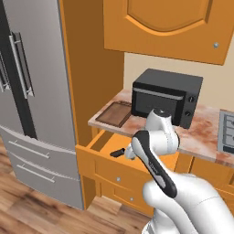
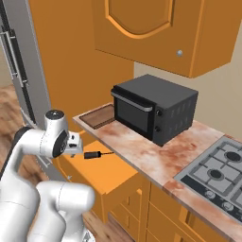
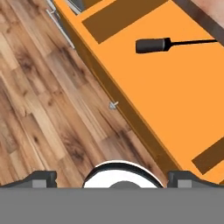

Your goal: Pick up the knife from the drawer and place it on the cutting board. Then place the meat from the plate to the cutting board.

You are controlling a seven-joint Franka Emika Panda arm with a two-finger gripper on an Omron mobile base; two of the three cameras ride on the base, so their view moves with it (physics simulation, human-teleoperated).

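Over the open drawer (image 3: pixel 175 109), front edge: gripper (image 3: pixel 111 179), jaws wide apart, empty. Knife (image 3: pixel 153 45) at one o'clock from it in the hand view, apart, flat on drawer floor. Blade tip cut off under the counter (image 2: pixel 156 156). Long axis nine-to-three, handle toward nine.

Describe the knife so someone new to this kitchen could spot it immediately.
Find the black microwave on the marble counter. Below it an orange drawer stands pulled open. The knife lies flat inside: all black, thick rounded handle, thin blade, the one loose item there.
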